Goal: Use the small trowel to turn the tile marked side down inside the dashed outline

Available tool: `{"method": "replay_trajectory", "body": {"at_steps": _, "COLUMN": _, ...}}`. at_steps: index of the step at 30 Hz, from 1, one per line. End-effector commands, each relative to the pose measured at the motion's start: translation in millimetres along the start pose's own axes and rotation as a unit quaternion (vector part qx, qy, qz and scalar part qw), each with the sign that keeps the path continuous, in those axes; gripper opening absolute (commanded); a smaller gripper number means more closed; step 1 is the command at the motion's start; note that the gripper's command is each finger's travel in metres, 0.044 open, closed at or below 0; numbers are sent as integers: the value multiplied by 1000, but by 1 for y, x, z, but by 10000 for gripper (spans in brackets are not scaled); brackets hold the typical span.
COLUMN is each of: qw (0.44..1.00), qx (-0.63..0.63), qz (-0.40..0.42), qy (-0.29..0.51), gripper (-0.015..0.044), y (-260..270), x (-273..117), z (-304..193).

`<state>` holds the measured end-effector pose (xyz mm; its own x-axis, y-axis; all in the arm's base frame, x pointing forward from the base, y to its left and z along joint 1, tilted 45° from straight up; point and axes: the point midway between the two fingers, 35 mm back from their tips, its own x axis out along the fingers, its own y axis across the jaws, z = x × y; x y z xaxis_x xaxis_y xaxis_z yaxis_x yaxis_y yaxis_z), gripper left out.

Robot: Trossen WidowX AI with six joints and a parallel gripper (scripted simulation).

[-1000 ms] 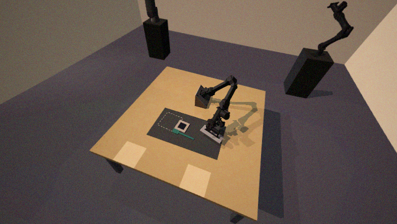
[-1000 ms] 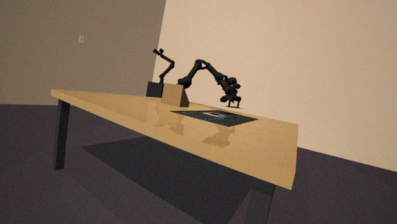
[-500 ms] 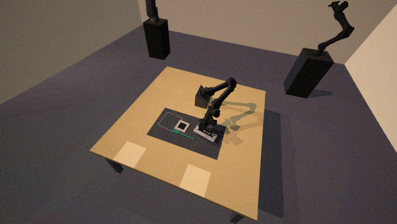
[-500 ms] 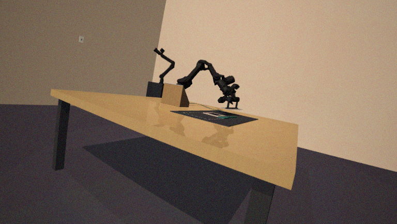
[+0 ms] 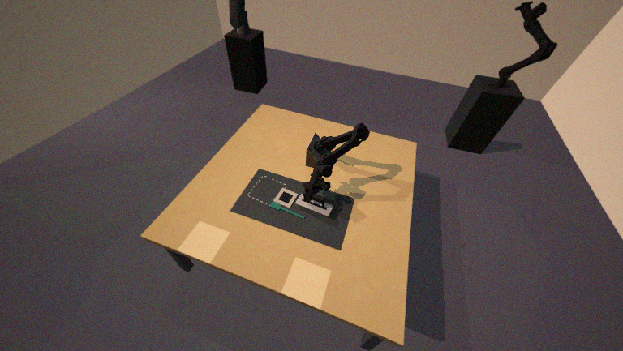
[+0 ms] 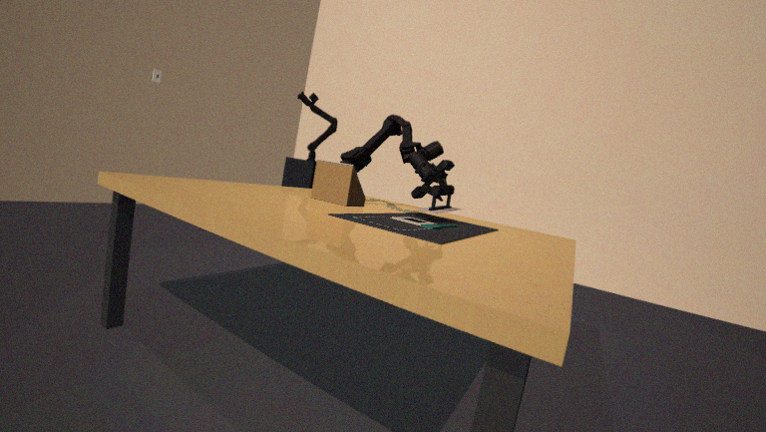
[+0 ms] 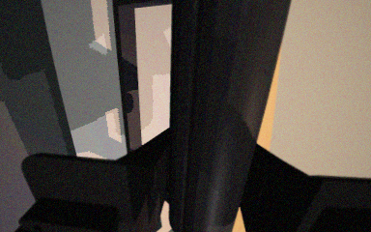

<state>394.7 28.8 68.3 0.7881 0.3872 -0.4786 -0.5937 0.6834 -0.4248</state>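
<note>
- One claw [image 5: 315, 200] [image 6: 441, 202] [image 7: 203, 132] grips the dark handle of a pale, flat-bladed trowel [image 5: 324, 211] [image 6: 454, 210] [image 7: 213, 97].
- Its blade is raised, between the left and right edges of the worktop [image 5: 206, 200] [image 6: 225, 207] from above.
- The tile [image 5: 285, 197] [image 6: 414, 220] lies dark square up on the mat [image 5: 312, 232] [image 6: 452, 235], nearer the worktop's left edge than its right.
- A teal tool [image 5: 291, 211] [image 6: 437, 225] lies beside it, handle towards the near right corner.

Pale trowel [image 5: 288, 211] [image 6: 439, 225]; tile [image 5: 278, 196] [image 6: 402, 218] pale, dark-centred; mat [image 5: 316, 232] [image 6: 446, 237] seemingly charcoal, white-dashed.
</note>
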Motion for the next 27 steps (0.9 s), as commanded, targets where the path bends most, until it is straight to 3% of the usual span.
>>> {"method": "replay_trajectory", "body": {"at_steps": 1, "qw": 1000, "qx": -6, "qz": -5, "qy": -11, "gripper": 0, "y": -2, "x": -3, "z": -4}}
{"method": "replay_trajectory", "body": {"at_steps": 27, "qw": 1000, "qx": -6, "qz": -5, "qy": -12, "gripper": 0, "y": 20, "x": 29, "z": -13}}
